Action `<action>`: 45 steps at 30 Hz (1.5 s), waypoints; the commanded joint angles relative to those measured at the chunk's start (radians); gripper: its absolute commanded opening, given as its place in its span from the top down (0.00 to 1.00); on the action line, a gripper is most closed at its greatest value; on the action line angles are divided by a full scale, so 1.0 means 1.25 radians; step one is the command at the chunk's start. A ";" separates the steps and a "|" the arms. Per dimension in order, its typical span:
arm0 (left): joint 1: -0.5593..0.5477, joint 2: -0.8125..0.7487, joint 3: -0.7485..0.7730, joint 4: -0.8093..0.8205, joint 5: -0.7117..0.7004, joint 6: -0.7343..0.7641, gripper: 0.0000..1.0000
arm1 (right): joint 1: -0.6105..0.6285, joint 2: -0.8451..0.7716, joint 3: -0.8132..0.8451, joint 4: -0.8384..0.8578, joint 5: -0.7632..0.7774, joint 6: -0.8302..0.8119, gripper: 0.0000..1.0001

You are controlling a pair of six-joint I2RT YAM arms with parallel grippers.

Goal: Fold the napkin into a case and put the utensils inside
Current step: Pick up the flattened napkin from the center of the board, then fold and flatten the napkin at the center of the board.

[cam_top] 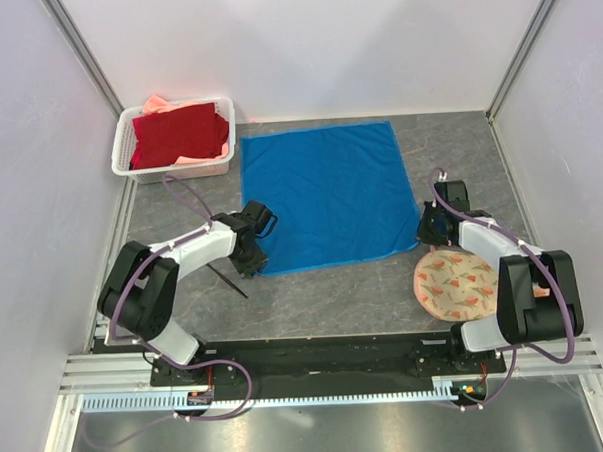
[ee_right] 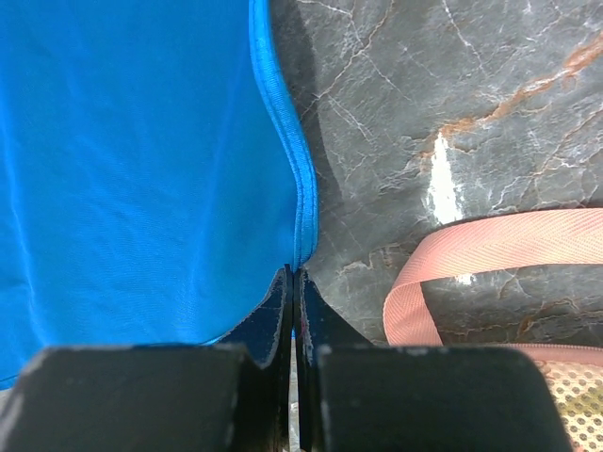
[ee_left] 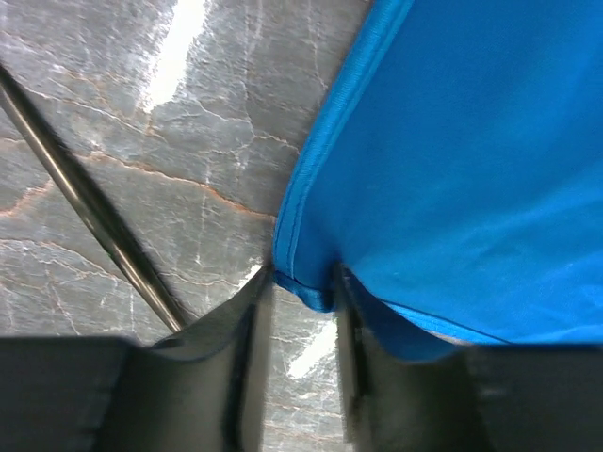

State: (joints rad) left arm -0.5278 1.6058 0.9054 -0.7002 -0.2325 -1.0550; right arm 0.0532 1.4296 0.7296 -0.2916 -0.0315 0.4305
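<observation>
- left gripper (ee_left: 303, 282): the jaws stand apart, and a strip of bare table shows in the gap.
- right at its fingertips (ee_left: 252, 330) sits the near-left corner of the napkin (ee_left: 452, 160). the corner lies in the gap, not squeezed. the right-hand finger overlaps the hem and the left-hand one is just beside it.
- just left of those fingers a thin dark utensil (ee_left: 94, 207) lies flat on the grey marbled table (ee_left: 188, 122). it slants away to the left and is apart from the napkin.
- ahead and to the right of this gripper, the blue cloth runs on smooth and flat.
- right gripper (ee_right: 295, 278): the fingers are pressed together and nip the napkin's near-right corner. the hem runs straight into the seam between the tips.
- beside that hem, on the gripper's right, a dark shadow falls on the table.
- further right of the fingers a pink woven band (ee_right: 490, 247) curves over the table, clear of the napkin. closer in, the peach mat (cam_top: 449, 280) shows below it.
- between the two grippers the napkin lies as one open sheet, not yet folded.
- far beyond the left gripper, just off the napkin's far-left corner, stands a white basket (cam_top: 174, 173) holding a dark red cloth (cam_top: 182, 134).
</observation>
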 commanded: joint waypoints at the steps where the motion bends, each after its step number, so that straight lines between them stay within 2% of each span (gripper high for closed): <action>1: 0.004 -0.001 -0.037 0.034 -0.077 -0.032 0.69 | 0.000 -0.033 -0.004 0.015 -0.012 0.000 1.00; 2: 0.004 -0.011 -0.035 0.043 -0.075 -0.024 0.76 | 0.000 -0.035 -0.004 0.012 -0.014 0.000 1.00; 5: 0.003 -0.056 -0.005 0.045 -0.089 0.019 0.86 | 0.000 -0.059 -0.003 0.009 -0.021 -0.001 1.00; 9: 0.001 -0.124 0.051 0.048 -0.082 0.105 0.91 | 0.000 -0.109 0.004 0.011 -0.039 -0.001 1.00; 13: -0.010 -0.192 0.125 0.057 -0.023 0.170 0.94 | 0.000 -0.213 0.020 0.001 -0.050 0.002 1.00; 19: -0.045 -0.325 0.241 0.078 0.067 0.279 0.96 | 0.000 -0.374 0.117 -0.073 -0.069 0.010 1.00; 21: -0.061 -0.390 0.272 0.083 0.090 0.312 0.97 | 0.000 -0.422 0.173 -0.120 -0.068 -0.004 1.00; 24: -0.064 -0.486 0.335 0.110 0.212 0.332 0.98 | 0.000 -0.557 0.257 -0.161 -0.064 -0.019 1.00; 27: -0.065 -0.571 0.376 0.154 0.299 0.330 0.98 | 0.000 -0.639 0.357 -0.195 -0.047 -0.041 1.00; 33: -0.066 -0.662 0.455 0.221 0.381 0.331 0.98 | 0.002 -0.696 0.557 -0.261 0.015 -0.065 1.00; 35: -0.066 -0.661 0.479 0.218 0.380 0.337 0.98 | 0.002 -0.687 0.588 -0.269 0.020 -0.066 1.00; 38: -0.066 -0.601 0.516 0.208 0.374 0.351 0.98 | 0.002 -0.649 0.564 -0.249 0.045 -0.065 1.00; 44: -0.055 -0.420 0.541 0.109 0.091 0.383 0.98 | 0.002 -0.538 0.423 -0.107 0.035 -0.057 1.00; 45: -0.045 -0.392 0.541 0.100 0.073 0.384 0.98 | 0.002 -0.516 0.392 -0.086 0.028 -0.054 1.00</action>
State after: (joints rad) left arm -0.6067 0.9356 1.5898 -0.4667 0.0692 -0.6399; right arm 0.0547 0.6476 1.3296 -0.4923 0.0013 0.3626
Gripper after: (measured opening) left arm 0.087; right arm 0.009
